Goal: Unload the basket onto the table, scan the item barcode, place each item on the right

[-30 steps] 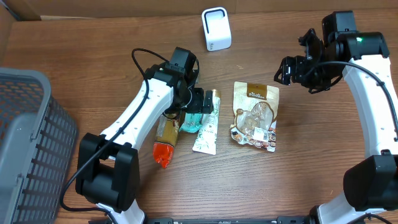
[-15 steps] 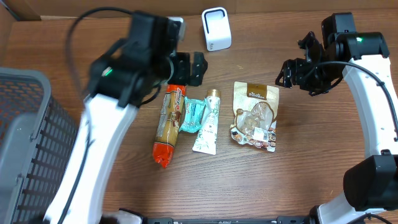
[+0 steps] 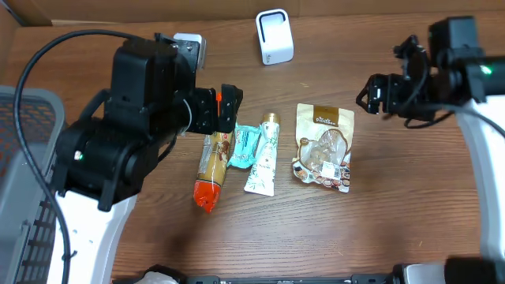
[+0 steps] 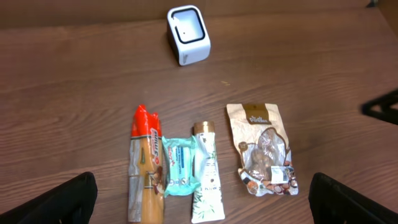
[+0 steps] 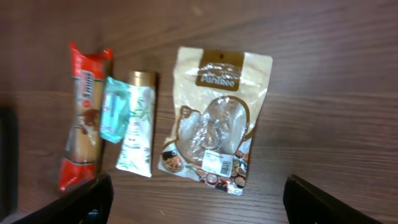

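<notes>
Both claws hang spread wide and empty, the left gripper at ten o'clock from the packets, the right gripper at two. The snack pouch, tube, teal packet and biscuit pack lie mid-table, the white scanner at their twelve o'clock.

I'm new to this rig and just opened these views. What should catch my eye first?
Four packaged items lie in a row at centre: a red-ended snack pack, a teal packet, a gold-capped tube and a brown pouch. A white scanner stands beyond them. The left arm looms large on the left, beside a grey basket.
</notes>
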{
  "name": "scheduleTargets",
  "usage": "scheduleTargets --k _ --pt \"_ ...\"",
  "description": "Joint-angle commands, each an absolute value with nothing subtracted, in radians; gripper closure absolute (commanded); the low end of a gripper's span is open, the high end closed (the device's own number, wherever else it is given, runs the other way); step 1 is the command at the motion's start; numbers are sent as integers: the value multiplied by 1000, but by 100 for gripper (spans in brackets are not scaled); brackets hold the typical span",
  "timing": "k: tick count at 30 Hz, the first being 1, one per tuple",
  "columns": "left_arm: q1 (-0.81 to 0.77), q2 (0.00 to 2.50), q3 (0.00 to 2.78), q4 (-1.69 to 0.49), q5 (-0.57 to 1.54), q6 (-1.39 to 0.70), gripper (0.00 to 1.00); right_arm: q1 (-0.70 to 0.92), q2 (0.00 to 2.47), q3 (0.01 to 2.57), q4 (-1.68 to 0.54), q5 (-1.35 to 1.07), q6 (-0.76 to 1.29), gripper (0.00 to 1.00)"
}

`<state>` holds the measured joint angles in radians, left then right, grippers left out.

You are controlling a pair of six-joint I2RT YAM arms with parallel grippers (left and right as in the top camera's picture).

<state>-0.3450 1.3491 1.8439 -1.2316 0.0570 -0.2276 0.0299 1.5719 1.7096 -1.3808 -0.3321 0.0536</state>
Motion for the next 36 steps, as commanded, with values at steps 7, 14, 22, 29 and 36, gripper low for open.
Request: scheduleTargets --k 7,14,22,29,36 --pt "-341 1333 1846 -1232 33 -202 1 33 1429 1714 -1395 -306 82 5" --pt "-341 1364 1846 -1234 33 -202 0 33 1438 1714 -1398 -287 81 4" --pt "-341 1386 1845 -1235 33 -202 0 33 1438 1714 -1406 -280 81 0" --pt "-341 1389 1845 -1235 33 -202 1 33 1438 1714 -1406 -281 81 0" --pt "-341 1390 1845 -1235 33 -202 1 33 1438 1714 -1406 -281 81 0"
